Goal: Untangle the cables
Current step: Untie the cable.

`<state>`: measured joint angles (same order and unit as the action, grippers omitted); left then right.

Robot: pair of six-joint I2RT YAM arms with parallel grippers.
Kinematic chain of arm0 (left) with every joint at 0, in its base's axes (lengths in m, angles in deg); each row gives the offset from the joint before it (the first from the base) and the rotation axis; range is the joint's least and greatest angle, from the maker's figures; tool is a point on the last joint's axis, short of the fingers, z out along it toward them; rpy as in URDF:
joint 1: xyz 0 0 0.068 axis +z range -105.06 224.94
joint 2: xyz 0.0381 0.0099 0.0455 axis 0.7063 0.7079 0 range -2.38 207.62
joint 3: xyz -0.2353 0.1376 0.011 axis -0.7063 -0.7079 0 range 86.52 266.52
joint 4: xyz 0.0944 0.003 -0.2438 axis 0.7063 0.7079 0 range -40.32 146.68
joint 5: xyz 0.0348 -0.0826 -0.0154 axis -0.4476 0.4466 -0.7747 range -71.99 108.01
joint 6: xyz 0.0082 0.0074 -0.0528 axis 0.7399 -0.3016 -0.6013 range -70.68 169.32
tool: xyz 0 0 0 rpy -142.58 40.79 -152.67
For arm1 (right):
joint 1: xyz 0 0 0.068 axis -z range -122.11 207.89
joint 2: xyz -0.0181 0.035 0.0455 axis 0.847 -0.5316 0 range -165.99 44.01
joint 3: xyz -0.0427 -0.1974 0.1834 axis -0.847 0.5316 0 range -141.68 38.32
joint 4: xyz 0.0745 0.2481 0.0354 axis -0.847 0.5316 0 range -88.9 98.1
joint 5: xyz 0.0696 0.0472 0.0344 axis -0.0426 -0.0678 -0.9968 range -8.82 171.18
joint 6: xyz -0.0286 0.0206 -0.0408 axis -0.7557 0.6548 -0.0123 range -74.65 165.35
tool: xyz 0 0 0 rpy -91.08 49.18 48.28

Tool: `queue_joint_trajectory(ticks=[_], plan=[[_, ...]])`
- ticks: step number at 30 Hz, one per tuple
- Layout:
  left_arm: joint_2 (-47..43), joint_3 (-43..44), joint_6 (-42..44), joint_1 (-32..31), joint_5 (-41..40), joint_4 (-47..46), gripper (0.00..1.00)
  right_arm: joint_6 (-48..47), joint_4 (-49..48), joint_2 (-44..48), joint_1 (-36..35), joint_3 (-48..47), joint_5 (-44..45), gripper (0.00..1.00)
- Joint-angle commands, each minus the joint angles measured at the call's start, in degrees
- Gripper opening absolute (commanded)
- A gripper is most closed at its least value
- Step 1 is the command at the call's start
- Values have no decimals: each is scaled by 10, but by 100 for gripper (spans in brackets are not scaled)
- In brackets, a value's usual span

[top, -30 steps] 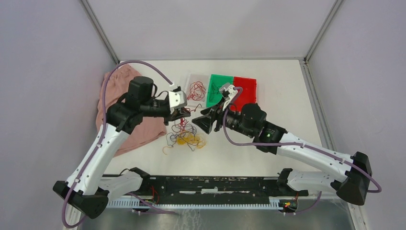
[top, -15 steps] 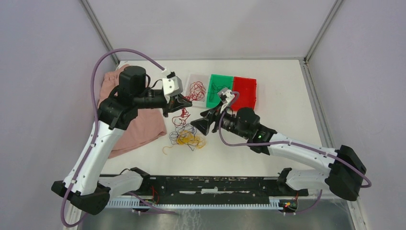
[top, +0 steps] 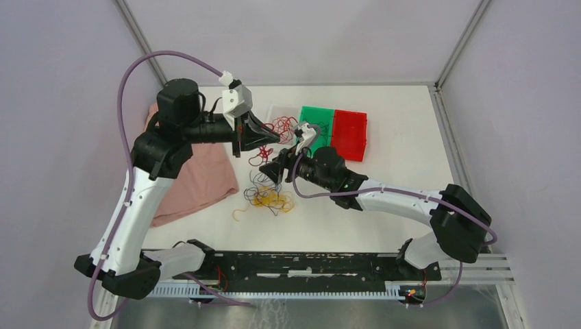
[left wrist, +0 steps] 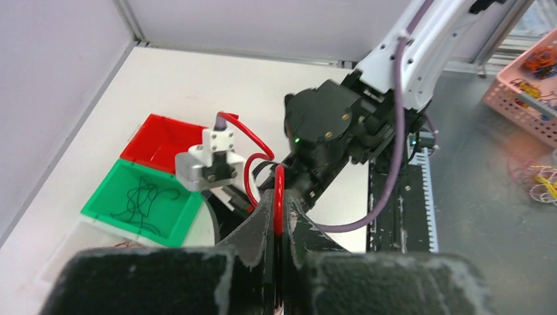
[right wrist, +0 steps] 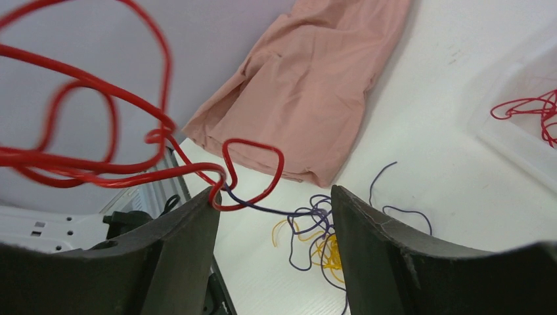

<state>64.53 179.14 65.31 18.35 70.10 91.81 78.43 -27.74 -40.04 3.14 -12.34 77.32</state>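
Left tool [top: 273, 141] raised, pinching red cable [left wrist: 279, 190]

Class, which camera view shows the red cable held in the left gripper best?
Right wrist view: the red cable loops large across the frame. Left wrist shows only a short stretch pinched in the left gripper; top external shows it tiny between the arms.
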Motion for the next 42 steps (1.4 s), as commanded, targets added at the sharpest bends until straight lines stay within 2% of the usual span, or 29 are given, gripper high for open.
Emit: queue_joint_trajectory(ticks=[1, 7, 13, 17, 19, 21, 25, 28, 35, 42], plan=[[-2, 32, -92, 0, 66, -46, 3, 17, -45, -8, -3, 1, 62, 67], [-8, 45, -140, 0, 91, -77, 3, 20, -67, -16, -3, 16, 79, 61], [2, 78, -170, 0, 95, -101, 3, 33, -71, -21, -3, 22, 73, 41], [15, 110, -178, 0, 95, -105, 3, 44, -70, -23, -3, 33, 72, 36], [19, 121, -172, 0, 94, -104, 3, 46, -78, -21, -3, 41, 70, 38], [18, 121, -157, 0, 91, -95, 3, 41, -91, -2, -2, 54, 70, 45], [10, 107, -139, 0, 92, -81, 3, 30, -79, 74, 6, 86, 60, 62], [2, 87, -126, 0, 88, -81, 3, 18, -66, 144, 12, 104, 38, 68], [-3, 52, -104, 0, 56, -81, 3, -4, -37, 236, 11, 82, -13, 73], [-14, 21, -75, 0, -25, -82, 4, -35, -30, 249, 7, 41, -20, 74]])
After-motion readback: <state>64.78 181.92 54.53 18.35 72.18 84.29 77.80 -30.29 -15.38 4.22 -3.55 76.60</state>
